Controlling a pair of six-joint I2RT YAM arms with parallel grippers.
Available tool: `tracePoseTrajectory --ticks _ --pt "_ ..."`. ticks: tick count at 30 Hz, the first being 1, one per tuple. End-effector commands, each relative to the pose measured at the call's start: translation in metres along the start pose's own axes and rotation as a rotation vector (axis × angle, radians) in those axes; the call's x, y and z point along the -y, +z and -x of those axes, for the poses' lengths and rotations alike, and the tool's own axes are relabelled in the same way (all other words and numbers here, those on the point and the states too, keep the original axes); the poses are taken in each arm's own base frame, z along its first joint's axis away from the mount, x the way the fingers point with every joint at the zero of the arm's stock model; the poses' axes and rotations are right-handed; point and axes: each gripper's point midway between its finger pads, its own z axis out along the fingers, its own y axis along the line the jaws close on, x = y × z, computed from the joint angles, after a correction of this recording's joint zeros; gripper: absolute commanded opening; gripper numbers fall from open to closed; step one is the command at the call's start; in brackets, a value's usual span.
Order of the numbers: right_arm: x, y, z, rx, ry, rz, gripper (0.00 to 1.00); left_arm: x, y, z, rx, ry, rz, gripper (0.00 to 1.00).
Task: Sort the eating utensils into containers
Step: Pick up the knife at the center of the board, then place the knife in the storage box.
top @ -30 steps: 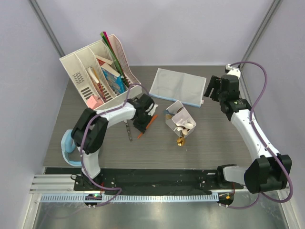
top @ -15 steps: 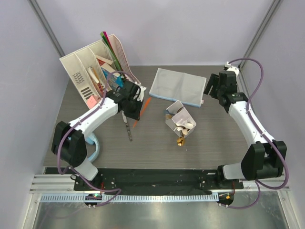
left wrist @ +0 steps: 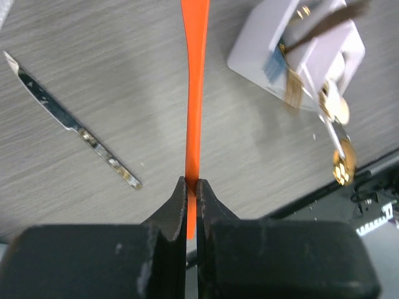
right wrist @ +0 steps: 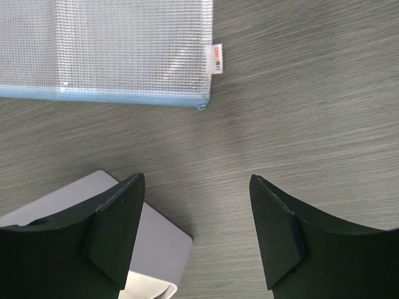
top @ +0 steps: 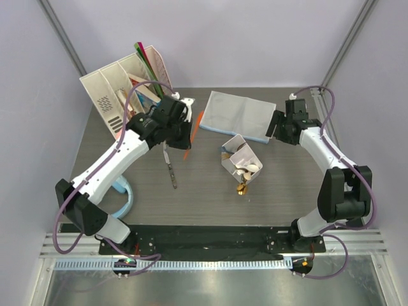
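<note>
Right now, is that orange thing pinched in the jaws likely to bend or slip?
The orange utensil looks like thin plastic, so probably light. It juts out straight though gripped only at one end, so likely fairly stiff. Its smooth narrow handle could pivot or slip in so small a grip.

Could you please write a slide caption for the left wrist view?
Left hand gripping an orange utensil, between a knife and the white box.
</note>
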Motion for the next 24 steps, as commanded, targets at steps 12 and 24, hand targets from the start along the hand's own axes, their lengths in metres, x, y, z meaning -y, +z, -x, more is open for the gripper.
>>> tracePoseTrajectory --ticks 12,24 --pt "-0.014 0.01 -0.054 -0.18 0.028 0.112 0.7 0.062 -0.076 -0.047 -0.306 0.025 -0.085 0.0" --pt "-0.037 0.01 -0.086 -0.276 0.033 0.178 0.69 0.122 -0.072 -0.049 -0.586 -0.108 -0.314 0.0"
